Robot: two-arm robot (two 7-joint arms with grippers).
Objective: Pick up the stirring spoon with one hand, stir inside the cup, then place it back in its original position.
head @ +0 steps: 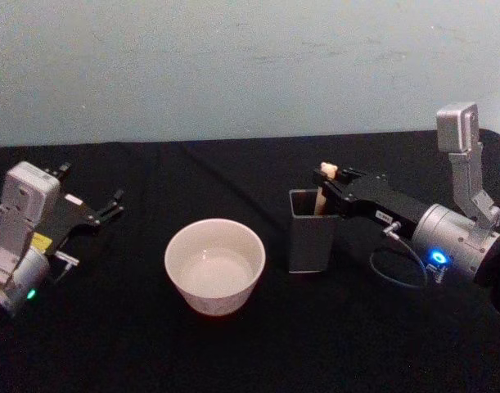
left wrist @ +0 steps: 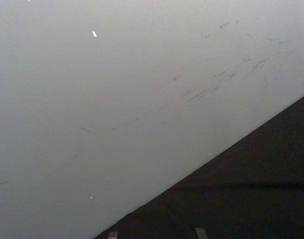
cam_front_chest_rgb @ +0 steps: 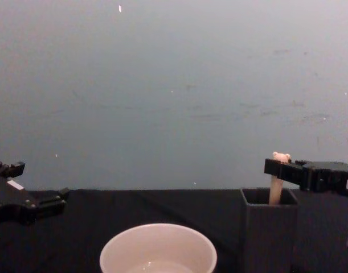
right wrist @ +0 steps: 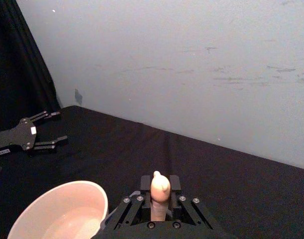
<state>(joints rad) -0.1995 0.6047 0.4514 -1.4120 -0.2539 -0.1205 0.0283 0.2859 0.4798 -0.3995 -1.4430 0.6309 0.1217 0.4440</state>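
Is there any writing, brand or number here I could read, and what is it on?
None is readable.
Yellow sticker and white tag on the left gripper assembly: blurred.
White label on the right gripper: too small.

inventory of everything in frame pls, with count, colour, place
cup: 1, cream-white, on the table at centre, left of the holder, apart from it
holder: 1, dark grey, square-sectioned, upright on the table, right of the cup
stirring spoon: 1, cream handle with a bear head on top, standing in the holder, top sticking out
table: 1, covered in black cloth, across the foreground
wall: 1, pale grey-blue, scuffed, behind the table
left gripper: 1, black, open, at the table's left side, away from the cup
right gripper: 1, black, over the holder, shut on the spoon just below the bear head
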